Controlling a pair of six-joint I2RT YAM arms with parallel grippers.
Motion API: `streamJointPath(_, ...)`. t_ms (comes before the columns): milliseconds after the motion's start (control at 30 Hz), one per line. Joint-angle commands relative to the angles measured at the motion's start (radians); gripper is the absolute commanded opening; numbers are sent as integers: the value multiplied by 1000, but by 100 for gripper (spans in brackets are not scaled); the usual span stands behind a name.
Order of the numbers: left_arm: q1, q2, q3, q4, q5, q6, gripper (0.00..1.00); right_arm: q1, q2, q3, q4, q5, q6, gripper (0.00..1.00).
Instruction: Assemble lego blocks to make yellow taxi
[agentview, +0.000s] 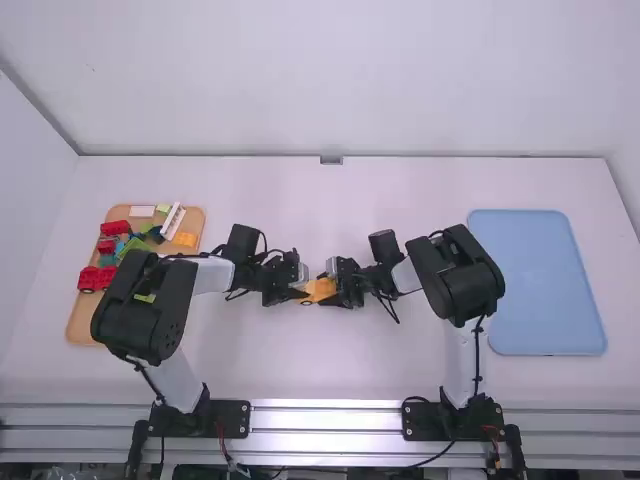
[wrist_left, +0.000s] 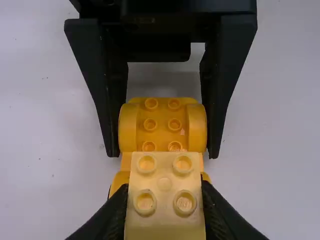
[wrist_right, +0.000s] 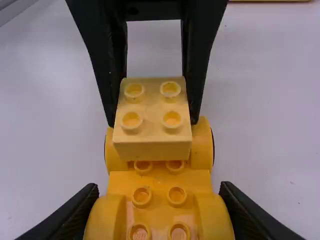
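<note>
Left end effector (agentview: 302, 290): near the middle of the tabletop (agentview: 300, 365); grasping a pale yellow, square plastic block with four studs on top (wrist_right: 152, 147), a finger against each side
Right end effector (agentview: 335, 290): just to the right of the other one, facing it; grasping the orange-yellow plastic car base with rounded wheel arches (agentview: 320, 289) by its right end, one finger on each side
Pale block: studs up, over the left end of the car base; I can't tell from here whether it is pressed fully home
Car base: between the two end effectors; studs showing along its top, a dark wheel at its side
Left side: a tan wooden tray (agentview: 78, 328), partly behind the left arm (agentview: 145, 305); in it red blocks (agentview: 115, 228), a red wheeled piece (agentview: 92, 279), a long white piece (agentview: 173, 221), a small orange-yellow block (agentview: 185, 240) and some green pieces (agentview: 135, 245)
Right side: a light blue rectangular plastic tray (agentview: 538, 285) lying flat, beyond the right arm (agentview: 455, 275)
</note>
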Motion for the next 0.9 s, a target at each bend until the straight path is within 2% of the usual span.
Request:
streamJointPath(0,-5,4,-13,-10,-34,1,51,-3,15,-11,-13,66,-5,49)
streamJointPath(67,-7,4,-13,-6,-33,1,54,-2,15,-11,-13,65,-6,49)
streamJointPath(133,-2,4,-13,-6,-34,0,52,-2,15,-11,-13,65,-5,49)
streamJointPath(200,1,4,-13,-3,-32,0,44,-2,15,-11,-13,66,-6,49)
streamJointPath(233,1,4,-13,-4,-30,1,36,-2,15,-11,-14,66,-6,49)
streamJointPath(333,-6,4,-13,2,-31,0,29,-2,15,-11,-13,65,-6,49)
streamJointPath(367,-6,4,-13,5,-30,0,23,-2,15,-11,-14,65,-5,50)
streamJointPath(467,-6,4,-13,13,-29,0,20,-2,15,-11,-13,62,-6,50)
streamJointPath(567,-13,4,-13,18,-17,1,24,-2,15,-11,-14,62,-6,50)
streamJointPath(633,-13,4,-13,19,16,1,37,-2,15,-11,-13,62,-5,50)
streamJointPath(700,-13,4,-13,19,24,1,42,-2,15,-11,-13,62,-5,50)
streamJointPath(767,-13,4,-13,19,23,0,55,-2,15,-11,-13,62,-6,50)
streamJointPath(867,-13,4,-13,18,28,0,59,-2,15,-11,-13,62,-6,50)
